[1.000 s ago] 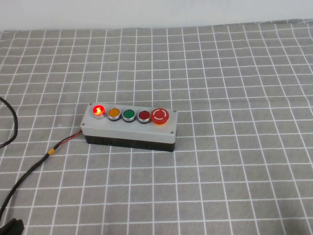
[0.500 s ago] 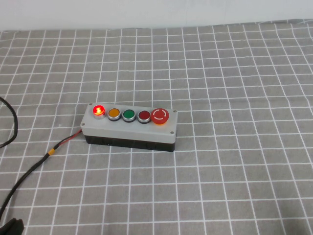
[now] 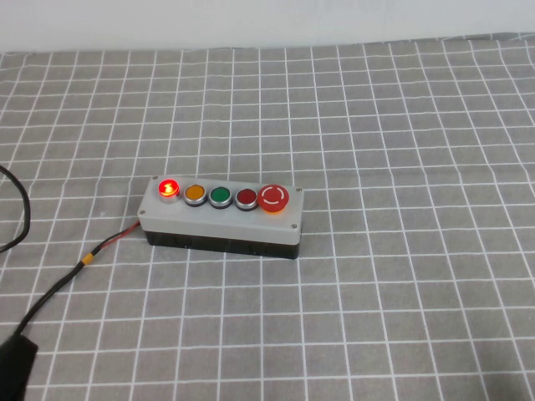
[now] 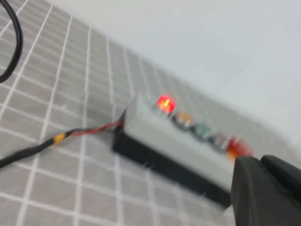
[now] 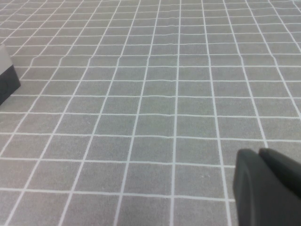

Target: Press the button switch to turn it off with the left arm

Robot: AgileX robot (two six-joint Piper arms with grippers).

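Observation:
The button switch (image 3: 170,189) is lit bright red at the left end of a row of five on the grey box (image 3: 221,220) with a black base, mid-table. Beside it stand orange, green and dark red buttons and a big red mushroom button (image 3: 274,198). A black part of my left arm (image 3: 15,369) shows at the bottom-left corner, well short of the box. In the left wrist view my left gripper (image 4: 260,162) is shut and empty, with the lit switch (image 4: 165,102) ahead of it. My right gripper (image 5: 257,154) is shut and empty over bare cloth.
A black cable with red wires (image 3: 67,280) runs from the box's left end toward the near left edge. Another black cable (image 3: 22,213) loops at the left edge. A grey checked cloth (image 3: 401,276) covers the table. A corner of the box (image 5: 7,75) shows in the right wrist view.
The black part of my left arm at the bottom-left corner has come further into the high view. The box and its buttons have not changed.

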